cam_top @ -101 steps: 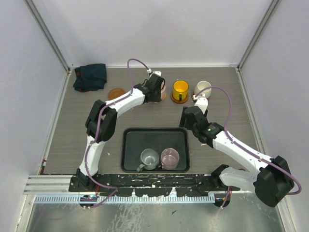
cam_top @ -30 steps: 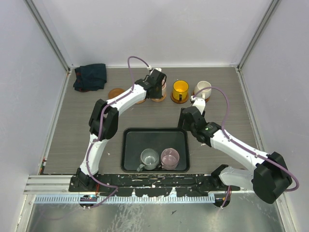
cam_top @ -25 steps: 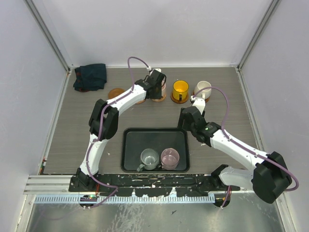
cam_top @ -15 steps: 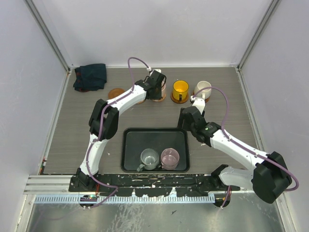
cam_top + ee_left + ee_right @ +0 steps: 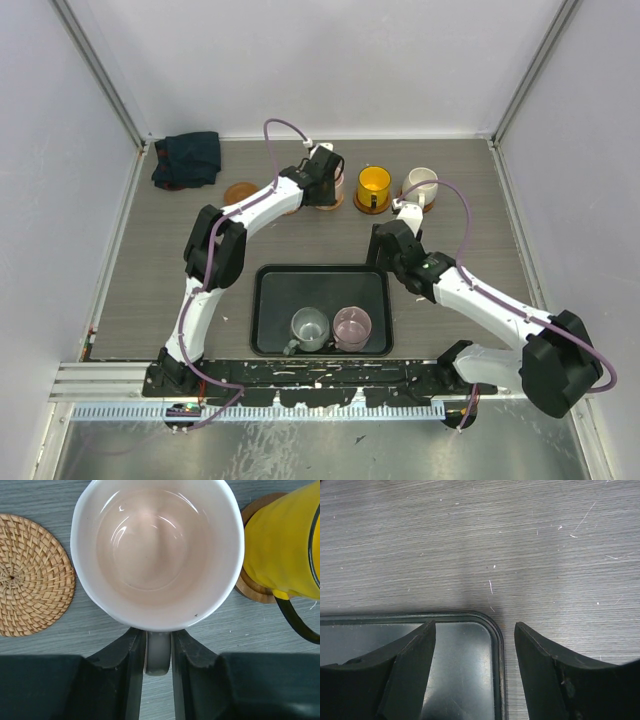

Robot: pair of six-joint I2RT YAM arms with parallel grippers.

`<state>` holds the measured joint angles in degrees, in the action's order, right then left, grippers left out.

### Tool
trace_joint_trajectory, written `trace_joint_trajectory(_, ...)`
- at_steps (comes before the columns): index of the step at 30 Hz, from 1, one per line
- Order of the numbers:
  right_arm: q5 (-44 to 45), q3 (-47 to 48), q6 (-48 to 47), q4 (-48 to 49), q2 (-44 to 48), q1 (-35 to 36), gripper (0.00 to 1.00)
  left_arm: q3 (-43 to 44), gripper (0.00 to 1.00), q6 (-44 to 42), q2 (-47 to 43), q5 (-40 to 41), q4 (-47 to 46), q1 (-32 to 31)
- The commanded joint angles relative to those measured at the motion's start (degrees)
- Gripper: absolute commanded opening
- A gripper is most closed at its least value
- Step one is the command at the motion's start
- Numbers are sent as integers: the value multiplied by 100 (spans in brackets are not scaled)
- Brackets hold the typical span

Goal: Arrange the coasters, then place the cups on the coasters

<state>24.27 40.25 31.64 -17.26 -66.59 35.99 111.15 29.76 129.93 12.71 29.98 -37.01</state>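
My left gripper (image 5: 158, 635) is opening around the handle of the pale pink cup (image 5: 157, 555), which stands upright at the back of the table (image 5: 328, 190). A woven coaster (image 5: 32, 575) lies bare just left of it. The yellow cup (image 5: 280, 545) stands to its right on a wooden coaster (image 5: 250, 587). Further right is the cream-white cup (image 5: 421, 184). Another bare coaster (image 5: 241, 193) lies at the back left. The grey-teal cup (image 5: 309, 328) and the mauve cup (image 5: 352, 325) stand in the black tray (image 5: 270, 300). My right gripper (image 5: 474, 625) hangs open over the tray's far right corner (image 5: 497, 640).
A dark cloth (image 5: 187, 158) is bunched in the back left corner. White walls close the table in on three sides. The yellow cup's dark handle (image 5: 295, 627) points toward the front of the table.
The right gripper has drifted slightly left toward the tray's corner. The left gripper has stayed at the pink cup's handle.
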Motion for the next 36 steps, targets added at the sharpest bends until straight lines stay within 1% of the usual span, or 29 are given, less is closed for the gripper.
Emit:
trace_joint_trajectory(1,7,62,65,260,10,57,69,-62,30,109,-368,140,-294,19)
trace_joint_trajectory(6,31,62,62,267,14,64,69,-110,38,127,-440,122,-304,12)
trace_joint_trajectory(11,17,62,67,267,20,73,69,-183,43,140,-559,120,-302,-11)
trace_joint_trajectory(13,28,62,58,258,39,73,69,-241,49,148,-635,109,-308,-27)
trace_joint_trajectory(16,86,70,47,234,81,76,69,-376,63,153,-834,116,-319,-43)
trace_joint_trajectory(18,135,87,21,227,121,82,69,-513,69,153,-1033,111,-363,-53)
trace_joint_trajectory(20,210,118,-10,208,180,79,69,-662,71,140,-1278,100,-428,-55)
trace_joint_trajectory(24,347,207,-98,165,268,82,70,-1002,73,4,-1810,84,-492,-84)
trace_joint_trajectory(26,512,313,-179,80,326,67,71,-1289,73,-117,-2100,32,-497,-102)
trace_joint_trajectory(29,839,506,-301,-84,423,63,72,-1959,74,-352,-2718,-151,-518,-136)
trace_joint_trajectory(31,1086,630,-348,-216,482,26,77,-2574,76,-580,-3160,-388,-623,-161)
trace_joint_trajectory(36,1261,762,-415,-357,613,-292,82,-4349,77,-875,-4439,-584,-892,-393)
